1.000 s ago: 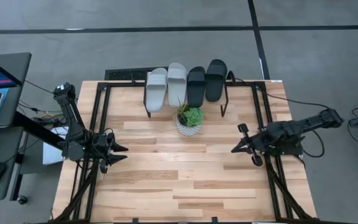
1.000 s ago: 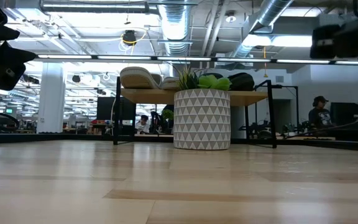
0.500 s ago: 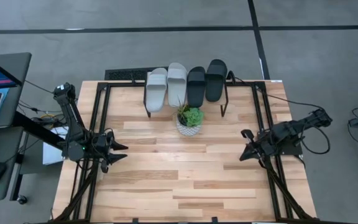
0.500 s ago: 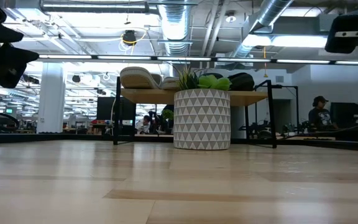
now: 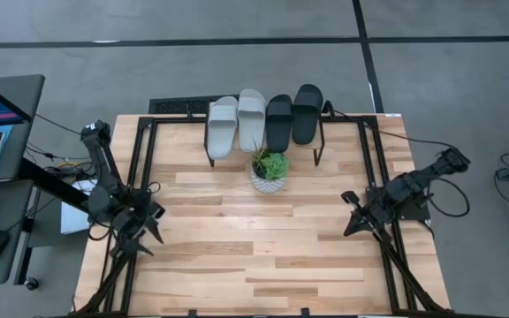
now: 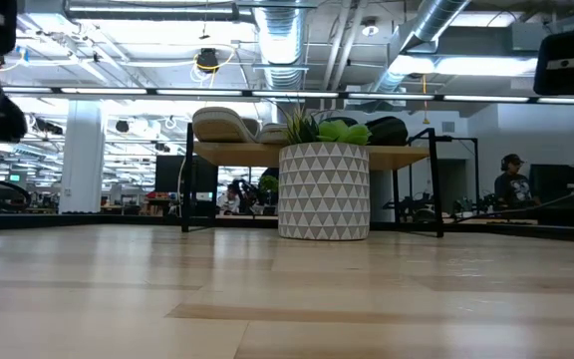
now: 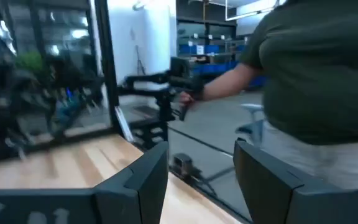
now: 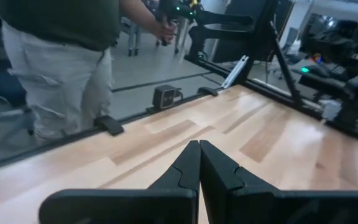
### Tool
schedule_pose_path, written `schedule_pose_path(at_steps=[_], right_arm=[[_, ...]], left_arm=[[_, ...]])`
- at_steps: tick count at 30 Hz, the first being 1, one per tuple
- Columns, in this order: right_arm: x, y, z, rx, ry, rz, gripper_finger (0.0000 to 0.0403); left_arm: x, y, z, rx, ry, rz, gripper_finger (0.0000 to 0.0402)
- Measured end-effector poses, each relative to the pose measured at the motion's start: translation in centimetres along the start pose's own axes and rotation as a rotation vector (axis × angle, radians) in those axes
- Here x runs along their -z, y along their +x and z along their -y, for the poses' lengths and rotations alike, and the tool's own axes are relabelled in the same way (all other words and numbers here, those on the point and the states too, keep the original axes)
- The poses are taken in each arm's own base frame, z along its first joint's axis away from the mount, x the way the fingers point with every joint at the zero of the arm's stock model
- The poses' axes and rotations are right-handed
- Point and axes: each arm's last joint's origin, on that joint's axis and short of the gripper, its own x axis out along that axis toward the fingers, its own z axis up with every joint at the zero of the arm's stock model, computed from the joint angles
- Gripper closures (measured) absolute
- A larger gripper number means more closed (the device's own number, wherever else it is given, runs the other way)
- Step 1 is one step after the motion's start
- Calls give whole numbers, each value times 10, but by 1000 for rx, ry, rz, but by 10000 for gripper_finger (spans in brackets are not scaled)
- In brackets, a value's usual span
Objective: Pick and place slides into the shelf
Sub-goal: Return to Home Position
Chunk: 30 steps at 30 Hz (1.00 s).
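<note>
Retreating: left gripper (image 7: 201, 152) swung outward, fingers spread; right gripper (image 8: 199, 147) pressed together, drawn back.
Slides (image 5: 251, 111): all 4 on shelf (image 6: 412, 156).

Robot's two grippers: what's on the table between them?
Nothing: in the high view, only bare light wooden tabletop lies between the left gripper and right gripper.

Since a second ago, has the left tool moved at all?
Yes. In the high view the left tool has pulled away from the plant pot, back toward the table's left edge.
</note>
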Motion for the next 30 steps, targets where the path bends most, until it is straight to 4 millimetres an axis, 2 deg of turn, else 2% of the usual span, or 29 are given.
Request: schedule_pose_path(at_steps=[4,11,18,21,26,30], right_arm=[[-1,0,-3,-30,70,7,403],[2,5,-6,-58,223,-49,403],[9,15,-10,-81,251,14,403],[13,18,-11,-80,299,-25,403],[19,22,-9,-24,354,-94,403],[18,22,-6,5,327,-79,403]], left_arm=[[5,-5,-1,28,-103,-44,230],[1,-12,0,209,-96,6,230],[6,-12,0,187,-150,-47,230],[6,-12,0,182,-142,-45,230],[8,-12,-8,-92,-110,-64,230],[7,-12,-12,-228,-72,-64,230]])
